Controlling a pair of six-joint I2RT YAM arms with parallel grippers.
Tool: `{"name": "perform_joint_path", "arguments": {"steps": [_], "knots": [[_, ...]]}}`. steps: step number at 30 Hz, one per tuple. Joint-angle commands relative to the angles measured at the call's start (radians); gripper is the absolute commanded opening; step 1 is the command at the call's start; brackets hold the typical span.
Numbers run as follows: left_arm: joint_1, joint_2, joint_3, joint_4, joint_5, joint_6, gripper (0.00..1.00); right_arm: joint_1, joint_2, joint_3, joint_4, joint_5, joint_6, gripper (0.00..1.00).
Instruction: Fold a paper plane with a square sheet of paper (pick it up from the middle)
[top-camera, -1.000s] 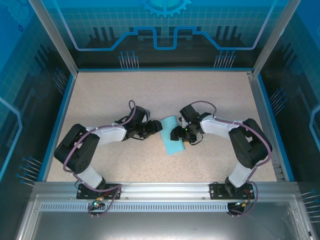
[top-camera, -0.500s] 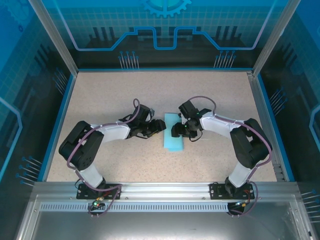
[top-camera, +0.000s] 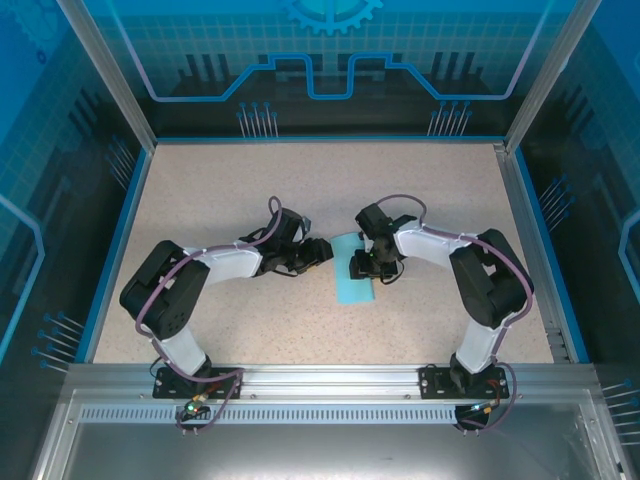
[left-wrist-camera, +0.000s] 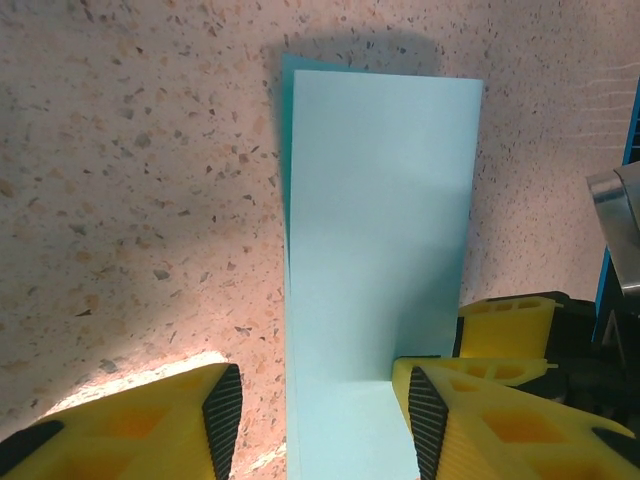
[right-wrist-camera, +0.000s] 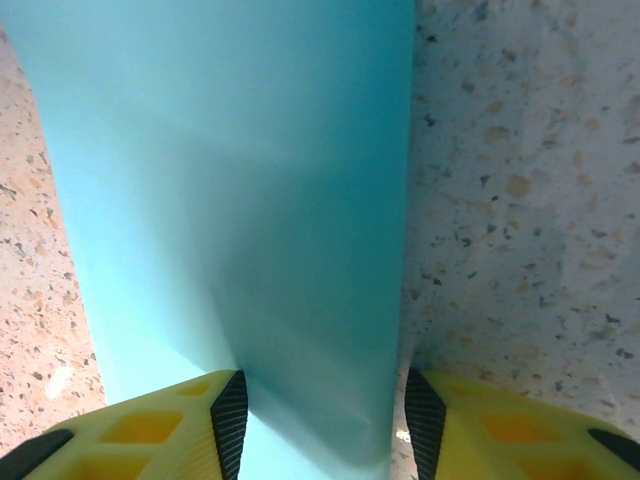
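Note:
The square sheet of paper (top-camera: 352, 285) is light cyan and lies on the speckled table folded in half into a long rectangle (left-wrist-camera: 380, 230). My left gripper (top-camera: 320, 250) stands at its left side, open. In the left wrist view the strip runs between the jaws (left-wrist-camera: 322, 425), with a gap of bare table by the left pad (left-wrist-camera: 224, 420) and the right finger resting over the paper. My right gripper (top-camera: 362, 268) sits on the sheet's upper right, open. Between its jaws (right-wrist-camera: 322, 420) the paper (right-wrist-camera: 230, 180) bows up in a shaded ridge.
The speckled table (top-camera: 250, 190) is bounded by a blue rim (top-camera: 120, 230) and glass walls. A metal rail (top-camera: 330, 378) carries both arm bases at the near edge. The two grippers stand close together, and a yellow finger of the right one (left-wrist-camera: 505, 322) shows beside my left jaws.
Both pairs of jaws have narrowed. The left gripper shifted slightly right beside the paper, the right gripper moved left over it. The sheet turned from tilted to nearly straight.

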Motion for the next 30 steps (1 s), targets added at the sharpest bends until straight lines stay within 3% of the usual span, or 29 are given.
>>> {"name": "perform_joint_path", "arguments": {"steps": [1, 6, 12, 30], "knots": [[-0.012, 0.025, 0.030, -0.004, 0.007, -0.002, 0.50, -0.013, 0.028, 0.020, -0.037, 0.014, 0.001, 0.49], [-0.017, 0.031, 0.037, -0.007, -0.005, -0.004, 0.48, -0.019, 0.047, 0.022, -0.047, 0.016, 0.045, 0.49], [-0.018, -0.007, 0.038, -0.064, -0.108, -0.050, 0.46, -0.023, 0.092, 0.040, -0.064, -0.002, 0.045, 0.49], [-0.022, 0.055, 0.086, -0.002, -0.049, -0.025, 0.39, -0.011, 0.167, 0.048, -0.112, 0.015, -0.002, 0.56]]}}
